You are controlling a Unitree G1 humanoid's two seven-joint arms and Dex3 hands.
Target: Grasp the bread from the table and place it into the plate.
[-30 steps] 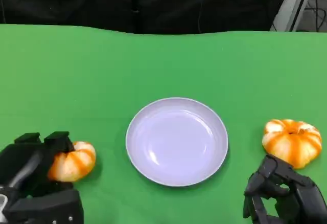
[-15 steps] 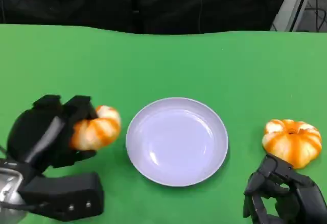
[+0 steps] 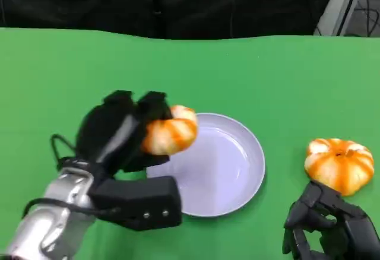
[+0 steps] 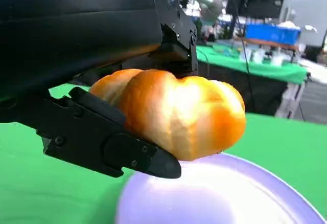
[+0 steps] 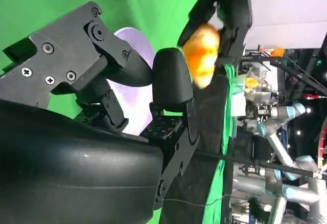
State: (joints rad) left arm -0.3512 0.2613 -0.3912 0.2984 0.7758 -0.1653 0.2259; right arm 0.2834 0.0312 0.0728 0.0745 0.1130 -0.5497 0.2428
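Moved: the left robot hand point(image 3: 122, 132) has carried its bread roll point(image 3: 169, 132) up off the surface point(image 3: 71, 76) and across to the near-left rim of the plate point(image 3: 231, 165); a second ago both sat low at the left edge.
Left robot hand: fingers wrapped around the roll from behind and beneath; in the left wrist view the roll point(image 4: 176, 111) bulges out past a black finger point(image 4: 110, 142), with the plate point(image 4: 225, 193) just below it.
Right robot hand point(image 3: 329, 227): low at the near right, unchanged, fingers curled in and nothing between them.
Second roll point(image 3: 339, 164): on the surface, just beyond the right robot hand, well apart from the plate.
Where the bread is: in the air, over the plate's left edge, not yet resting on it.
Handling, as a judgement: likely light and soft, with a glossy, ridged crust that could slip; a gentle wrap around the round body should suit it, since hard pressure would probably dent it.
Risk: released here, it might land on the rim and roll off; further toward the centre looks safer.
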